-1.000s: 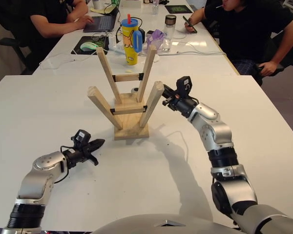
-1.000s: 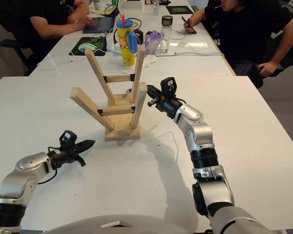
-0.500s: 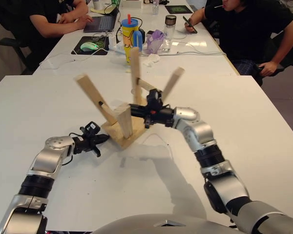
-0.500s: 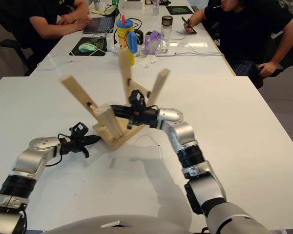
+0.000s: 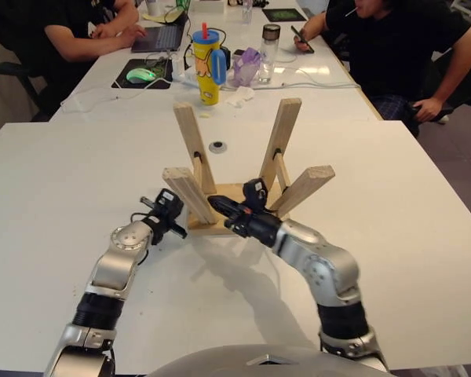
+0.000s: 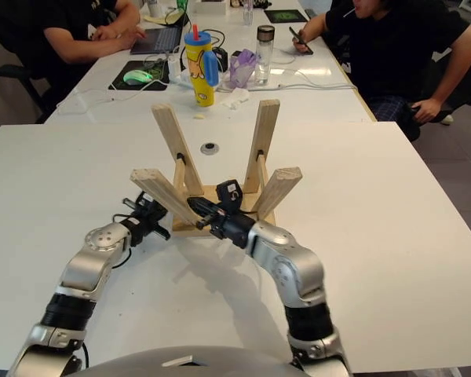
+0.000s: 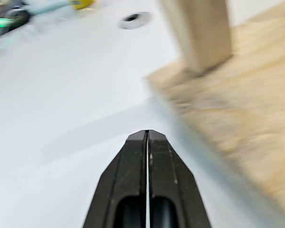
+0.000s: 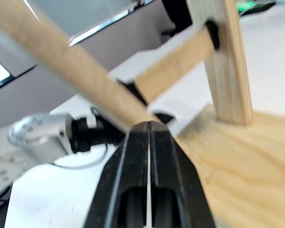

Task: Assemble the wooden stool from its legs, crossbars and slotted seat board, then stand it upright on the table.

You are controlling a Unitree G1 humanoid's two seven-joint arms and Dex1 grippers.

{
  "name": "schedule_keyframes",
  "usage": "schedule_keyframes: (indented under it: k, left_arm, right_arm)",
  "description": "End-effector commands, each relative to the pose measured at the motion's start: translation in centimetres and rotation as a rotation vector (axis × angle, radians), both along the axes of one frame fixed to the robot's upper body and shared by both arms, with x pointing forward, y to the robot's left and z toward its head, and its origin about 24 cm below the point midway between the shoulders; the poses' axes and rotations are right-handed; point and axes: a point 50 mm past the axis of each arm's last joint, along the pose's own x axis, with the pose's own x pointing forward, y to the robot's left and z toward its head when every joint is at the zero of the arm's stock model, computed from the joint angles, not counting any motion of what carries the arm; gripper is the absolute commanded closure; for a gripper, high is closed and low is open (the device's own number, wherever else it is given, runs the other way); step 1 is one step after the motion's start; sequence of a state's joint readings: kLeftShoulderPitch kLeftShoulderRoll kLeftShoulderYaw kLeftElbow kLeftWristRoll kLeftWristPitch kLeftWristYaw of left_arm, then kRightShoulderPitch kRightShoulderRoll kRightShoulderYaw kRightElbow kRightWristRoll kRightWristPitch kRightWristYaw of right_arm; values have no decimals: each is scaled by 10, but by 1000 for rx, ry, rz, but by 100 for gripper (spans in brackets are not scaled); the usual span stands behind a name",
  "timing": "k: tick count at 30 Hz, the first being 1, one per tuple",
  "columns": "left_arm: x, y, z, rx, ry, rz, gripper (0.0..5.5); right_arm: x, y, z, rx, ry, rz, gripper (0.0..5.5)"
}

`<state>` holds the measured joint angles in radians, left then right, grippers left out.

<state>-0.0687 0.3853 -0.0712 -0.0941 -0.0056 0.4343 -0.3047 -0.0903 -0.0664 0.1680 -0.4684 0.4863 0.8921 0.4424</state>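
Lying seat-down at mid-frame with its legs [image 5: 192,137] pointing up, the stool [image 5: 234,191] looked fully assembled but not yet stood upright, the left gripper [image 7: 147,135] and right gripper [image 8: 148,126] both pinched closed and empty beside its seat board [image 7: 228,118].

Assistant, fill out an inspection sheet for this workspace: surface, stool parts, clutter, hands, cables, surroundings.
Surface: white table, with the work near its middle.
Job's things: light wooden stool assembled but upside down, resting on its seat board with its legs splayed upward; not yet stood upright.
Clutter: small round grey disc on the table behind the stool.
Hands: left hand shut, close to the seat board's edge; right hand shut, low among the legs over the seat board.
Cables: white cable on the far table.
Surroundings: second white table behind, holding a yellow cup with blue handle, a clear bottle and a laptop.
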Motion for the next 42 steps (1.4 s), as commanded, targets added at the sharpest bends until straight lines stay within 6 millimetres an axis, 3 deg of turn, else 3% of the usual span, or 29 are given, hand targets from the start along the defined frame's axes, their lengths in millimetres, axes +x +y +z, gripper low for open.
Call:
schedule_keyframes:
  k: [1,5,9,16,21,28,31,35,38,42]
  left_arm:
    - [-36,21,-1,44,-16,134,548]
    - [-73,4,-8,-2,94,52,548]
    - [-74,-15,-14,-23,144,-29,548]
    - [-47,-12,-16,55,121,-15,548]
    - [-44,-15,-24,73,165,-65,548]
    - [-51,-69,-21,-108,249,-360,548]
    - [-53,-91,9,-352,232,-486,548]
    - [-52,-109,69,-672,148,-713,548]
    - [-47,-106,101,-769,112,-813,548]
    - [-47,-99,127,-859,113,-915,548]
  right_arm:
    - [-27,-45,-15,-127,-2,-98,550]
    - [-37,-105,-33,-334,-24,-451,550]
    - [-34,-134,-51,-510,-17,-608,550]
    - [-2,-113,-65,-528,-52,-563,550]
    - [2,-102,-79,-537,1,-532,550]
    - [-5,-73,-75,-435,9,-365,550]
    - [-13,-49,-50,-279,7,-173,550]
    - [-30,-23,-6,-69,10,135,550]
    - [-30,-25,21,5,-3,232,550]
    - [-21,-37,43,56,-10,291,550]
